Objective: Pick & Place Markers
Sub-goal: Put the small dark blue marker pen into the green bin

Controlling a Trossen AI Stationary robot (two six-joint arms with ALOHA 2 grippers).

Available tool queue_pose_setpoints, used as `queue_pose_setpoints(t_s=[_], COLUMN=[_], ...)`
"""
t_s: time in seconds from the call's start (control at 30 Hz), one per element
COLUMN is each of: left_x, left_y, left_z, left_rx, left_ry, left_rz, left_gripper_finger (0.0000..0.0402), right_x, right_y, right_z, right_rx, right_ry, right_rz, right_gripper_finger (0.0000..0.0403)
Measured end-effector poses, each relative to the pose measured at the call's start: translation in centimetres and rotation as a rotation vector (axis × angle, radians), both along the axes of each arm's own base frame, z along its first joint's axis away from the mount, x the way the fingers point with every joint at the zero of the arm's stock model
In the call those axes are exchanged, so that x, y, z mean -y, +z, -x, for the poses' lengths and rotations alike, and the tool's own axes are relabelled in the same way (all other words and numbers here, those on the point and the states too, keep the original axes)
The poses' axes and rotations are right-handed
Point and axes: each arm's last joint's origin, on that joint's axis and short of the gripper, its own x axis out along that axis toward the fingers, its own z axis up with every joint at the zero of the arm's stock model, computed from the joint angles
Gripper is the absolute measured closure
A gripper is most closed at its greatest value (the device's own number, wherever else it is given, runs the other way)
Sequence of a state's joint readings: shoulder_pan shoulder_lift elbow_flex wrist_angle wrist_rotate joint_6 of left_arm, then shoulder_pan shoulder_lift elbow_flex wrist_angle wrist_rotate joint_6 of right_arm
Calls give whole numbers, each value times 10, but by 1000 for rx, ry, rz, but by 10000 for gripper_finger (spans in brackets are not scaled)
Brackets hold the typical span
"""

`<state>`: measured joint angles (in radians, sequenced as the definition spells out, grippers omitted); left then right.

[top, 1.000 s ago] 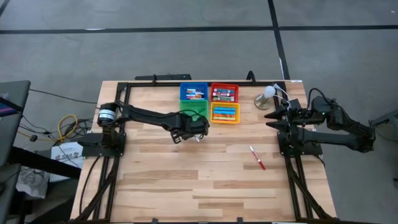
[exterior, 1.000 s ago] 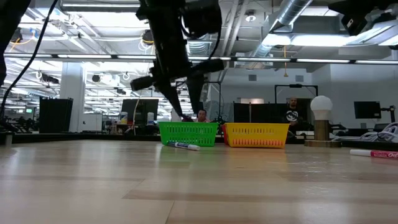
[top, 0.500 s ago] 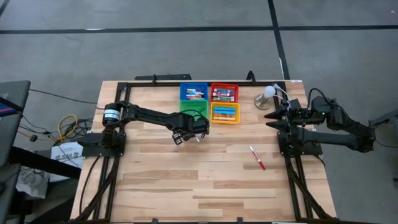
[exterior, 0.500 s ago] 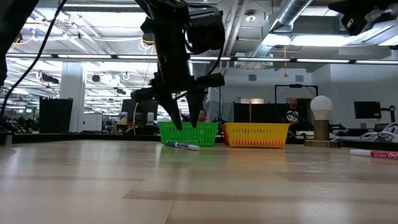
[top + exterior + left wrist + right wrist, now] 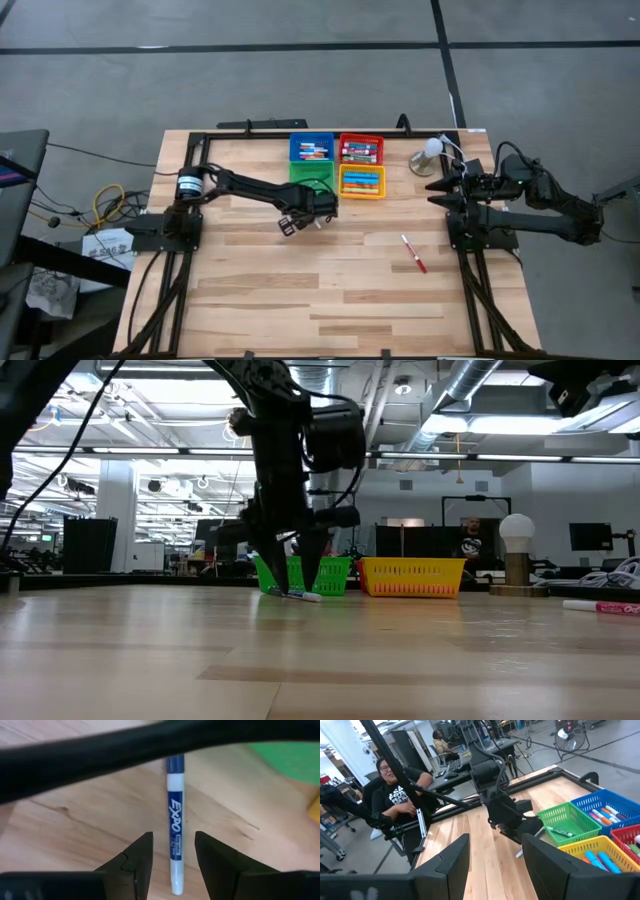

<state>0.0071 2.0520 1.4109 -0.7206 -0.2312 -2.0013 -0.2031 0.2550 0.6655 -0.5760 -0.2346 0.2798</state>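
Just before the green bin (image 5: 311,173): left gripper (image 5: 290,582) lowered over blue-capped marker (image 5: 174,828) lying flat on table (image 5: 260,290), fingers (image 5: 135,857) spread to either side of its white barrel, not pinching. Farther right on bare wood, well apart: red marker (image 5: 414,253). At right edge: right gripper (image 5: 441,192) parked beside the lamp (image 5: 429,155), fingers (image 5: 451,862) spread, holding nothing. Beyond, at far edge: more markers sorted in blue bin (image 5: 312,147), red bin (image 5: 360,148), yellow bin (image 5: 362,181).
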Motion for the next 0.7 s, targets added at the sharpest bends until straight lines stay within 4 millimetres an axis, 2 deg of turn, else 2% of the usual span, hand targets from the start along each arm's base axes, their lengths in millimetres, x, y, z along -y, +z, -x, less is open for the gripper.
queue_pose_setpoints(t_s=[0.27,0.47,0.7], left_x=[1,3,14], left_y=[-18,-16,-12], left_z=[-2,0,14], left_rx=[-45,-63,-173], left_ry=[12,14,73], left_rz=[72,80,100], left_gripper_finger=[257,257,256], right_x=[0,0,0], right_y=[0,0,0], right_z=[0,0,0], right_rx=[0,0,0], right_ry=[0,1,1], right_rz=[0,-1,-1], right_gripper_finger=[233,233,233])
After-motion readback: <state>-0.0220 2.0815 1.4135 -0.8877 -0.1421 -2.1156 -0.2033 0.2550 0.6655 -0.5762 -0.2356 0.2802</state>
